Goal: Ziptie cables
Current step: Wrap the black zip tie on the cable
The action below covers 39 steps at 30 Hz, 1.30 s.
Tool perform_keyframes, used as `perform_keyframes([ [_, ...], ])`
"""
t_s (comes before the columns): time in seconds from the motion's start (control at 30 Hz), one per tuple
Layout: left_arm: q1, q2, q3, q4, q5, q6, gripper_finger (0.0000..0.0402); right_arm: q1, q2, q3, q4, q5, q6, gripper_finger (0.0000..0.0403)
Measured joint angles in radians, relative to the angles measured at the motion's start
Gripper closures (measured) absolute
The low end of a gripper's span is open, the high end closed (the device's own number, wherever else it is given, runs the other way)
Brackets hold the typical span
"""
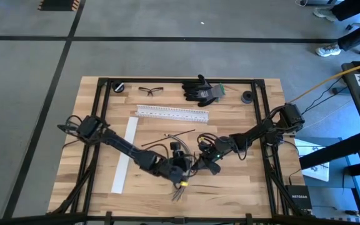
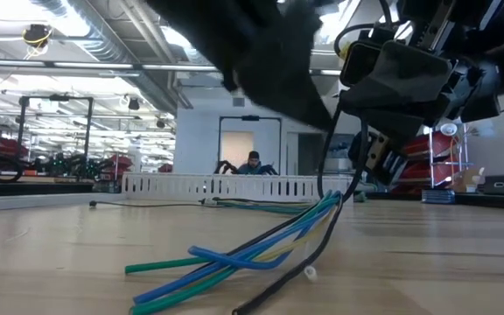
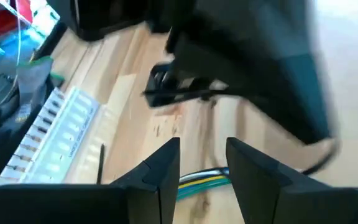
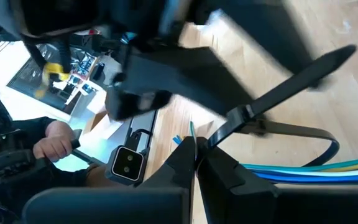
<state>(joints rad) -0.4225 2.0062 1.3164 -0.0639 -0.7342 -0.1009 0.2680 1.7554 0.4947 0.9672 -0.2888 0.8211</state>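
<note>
A wooden table (image 1: 242, 181) on grey floor is seen. At lower centre the cables (image 2: 234, 258) lie under the left gripper (image 3: 202, 163), fingers apart; the right gripper (image 4: 196, 151) is clamped on a black ziptie (image 4: 278, 96). The slotted rail (image 1: 172, 113) sits above.

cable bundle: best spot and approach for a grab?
Grip the cable bundle on its raised part, where the wires run tight together, not the splayed ends on the table. Come from above, straddling it crosswise; the left tool sits open there. Right tool holds the zip tie.
</note>
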Motion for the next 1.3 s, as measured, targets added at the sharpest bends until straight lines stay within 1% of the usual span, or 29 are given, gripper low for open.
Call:
perform_keyframes([
  [0.1,0.016,0.005,-0.001,0.028,0.011,0.005,0.0286,0.000,0.000,0.000,0.000,0.000,-0.009,0.0403],
  [0.23,0.016,0.004,-0.001,0.116,0.068,0.062,0.0286,0.000,0.000,0.000,0.000,-0.005,-0.015,0.0403],
  [0.37,0.019,0.004,-0.001,0.124,0.076,0.066,0.0289,0.001,0.000,0.000,0.000,-0.011,-0.018,0.0403],
  [0.47,0.020,0.004,-0.001,0.129,0.078,0.081,0.0315,0.001,0.000,0.000,0.000,-0.011,-0.018,0.0403],
  [0.6,0.016,0.004,-0.001,0.134,0.073,0.137,0.0384,0.000,0.000,0.000,0.000,-0.011,-0.018,0.0403],
  [0.63,0.011,0.004,-0.001,0.135,0.064,0.155,0.0392,0.001,0.000,0.000,0.000,-0.011,-0.018,0.0403],
  [0.77,-0.025,0.003,-0.001,0.135,-0.049,0.260,0.0400,0.000,0.000,0.000,0.003,-0.021,0.000,0.0403],
  [0.83,-0.043,0.000,-0.001,0.140,-0.075,0.309,0.0401,0.000,0.000,0.000,0.014,-0.027,0.012,0.0403],
  [0.93,-0.064,-0.001,0.000,0.156,-0.086,0.364,0.0401,0.001,0.000,0.000,0.038,-0.038,0.032,0.0403],
  [1.03,-0.069,0.013,0.001,0.161,-0.090,0.374,0.0401,0.001,0.000,-0.001,0.070,-0.044,0.040,0.0403],
  [1.13,-0.060,0.032,0.001,0.174,-0.085,0.376,0.0401,0.000,0.001,-0.001,0.067,-0.037,0.050,0.0403],
  [1.3,-0.072,0.047,0.007,0.220,-0.080,0.447,0.0401,-0.006,0.001,-0.001,0.066,-0.038,0.050,0.0403],
])
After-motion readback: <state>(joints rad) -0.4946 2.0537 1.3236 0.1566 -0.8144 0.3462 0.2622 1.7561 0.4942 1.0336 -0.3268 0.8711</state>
